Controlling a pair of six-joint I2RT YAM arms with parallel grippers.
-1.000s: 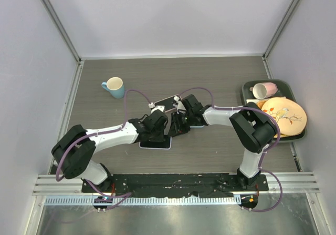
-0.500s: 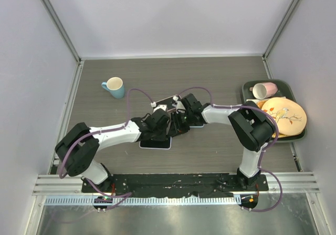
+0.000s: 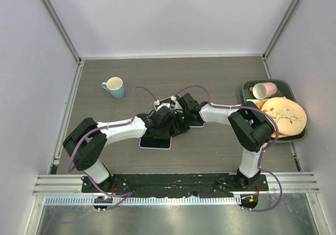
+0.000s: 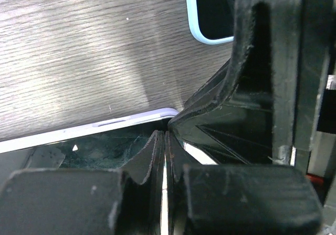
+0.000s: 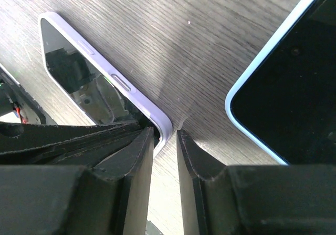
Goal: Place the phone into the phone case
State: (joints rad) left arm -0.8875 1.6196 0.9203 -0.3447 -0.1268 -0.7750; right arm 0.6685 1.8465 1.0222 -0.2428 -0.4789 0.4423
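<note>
The phone case (image 5: 127, 88), a lavender rim with side buttons, lies flat on the table (image 3: 220, 77). The phone's glossy dark screen (image 5: 79, 72) sits inside that rim; how fully it is seated I cannot tell. In the top view the case (image 3: 155, 142) pokes out below both grippers. My left gripper (image 4: 166, 135) (image 3: 170, 122) is shut, its tips down on the screen (image 4: 94, 151) at the case's corner (image 4: 110, 123). My right gripper (image 5: 165, 135) (image 3: 182, 123) stands slightly open astride that same corner, one finger over the screen and the other on the wood.
A second dark slab with a light blue rim (image 5: 252, 119) (image 4: 195, 27) lies just beyond the corner. A blue mug (image 3: 114, 87) stands at the back left. A dark tray (image 3: 247, 88) on the right holds a pink cup (image 3: 264, 90) and a patterned plate (image 3: 284, 116).
My left arm has slid right, bringing its gripper up against the right one over the case corner. Both sets of jaws have narrowed a little. The case has not moved.
</note>
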